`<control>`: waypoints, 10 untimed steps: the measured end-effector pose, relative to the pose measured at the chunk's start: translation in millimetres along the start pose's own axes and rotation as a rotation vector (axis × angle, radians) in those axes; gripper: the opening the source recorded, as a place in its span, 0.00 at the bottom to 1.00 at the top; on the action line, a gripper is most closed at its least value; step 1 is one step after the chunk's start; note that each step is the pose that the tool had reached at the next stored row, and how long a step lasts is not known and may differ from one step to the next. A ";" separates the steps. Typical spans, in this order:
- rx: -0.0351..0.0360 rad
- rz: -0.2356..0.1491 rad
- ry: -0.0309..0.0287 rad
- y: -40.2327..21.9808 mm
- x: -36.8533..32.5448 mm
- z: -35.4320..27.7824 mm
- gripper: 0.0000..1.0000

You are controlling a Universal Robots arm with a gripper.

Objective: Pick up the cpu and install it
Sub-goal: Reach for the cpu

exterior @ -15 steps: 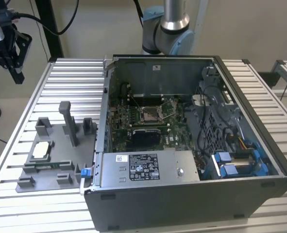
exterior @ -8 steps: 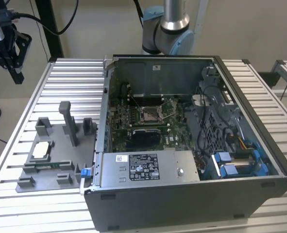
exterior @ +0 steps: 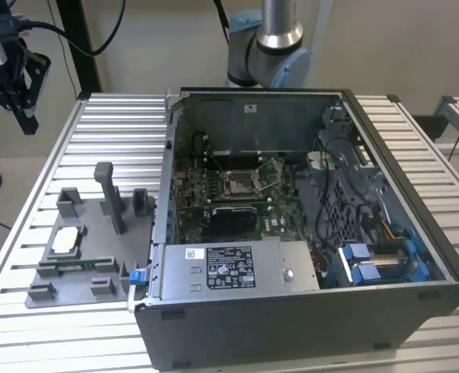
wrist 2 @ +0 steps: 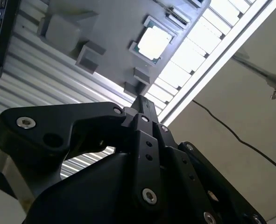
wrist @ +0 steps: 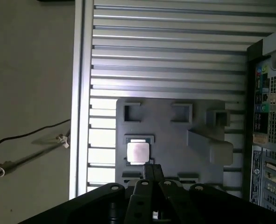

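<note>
Fingers [wrist: 149, 171] pressed together, empty, well clear of the cpu [wrist: 138, 152] lying in the fixture tray [wrist: 175, 135].

Even indoor light, glare on the slatted table [wrist 2: 194, 53] and cpu [wrist 2: 152, 42], gripper [wrist 2: 145, 103] dark in shadow

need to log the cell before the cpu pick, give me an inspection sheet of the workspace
surface: slatted metal table.
job's things: cpu lying flat in its pocket on the grey fixture tray; open computer case beside the tray, with the socket on its board.
clutter: nothing seen.
gripper: gripper carries nothing, held off the tray and apart from the cpu.
cables: black cable on the floor past the table edge; wire bundle inside the case.
surroundings: arm base behind the case; pale floor.
</note>
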State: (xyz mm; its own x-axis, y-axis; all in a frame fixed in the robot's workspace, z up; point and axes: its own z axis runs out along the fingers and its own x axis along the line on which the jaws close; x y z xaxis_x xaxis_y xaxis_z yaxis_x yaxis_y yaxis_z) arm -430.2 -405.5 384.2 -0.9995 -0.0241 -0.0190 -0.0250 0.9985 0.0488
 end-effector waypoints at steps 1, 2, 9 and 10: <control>0.0000 0.000 0.0000 0.0 0.0 0.0 0.00; 0.0000 0.000 0.0001 0.0 0.0 0.0 1.00; 0.0000 0.000 0.0001 0.0 0.1 0.0 1.00; 0.0000 0.000 0.0000 0.0 0.1 0.0 1.00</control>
State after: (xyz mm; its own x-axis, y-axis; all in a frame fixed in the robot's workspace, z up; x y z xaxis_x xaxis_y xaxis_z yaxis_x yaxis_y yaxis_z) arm -430.3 -405.5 384.2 -0.9995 -0.0241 -0.0190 -0.0250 0.9985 0.0487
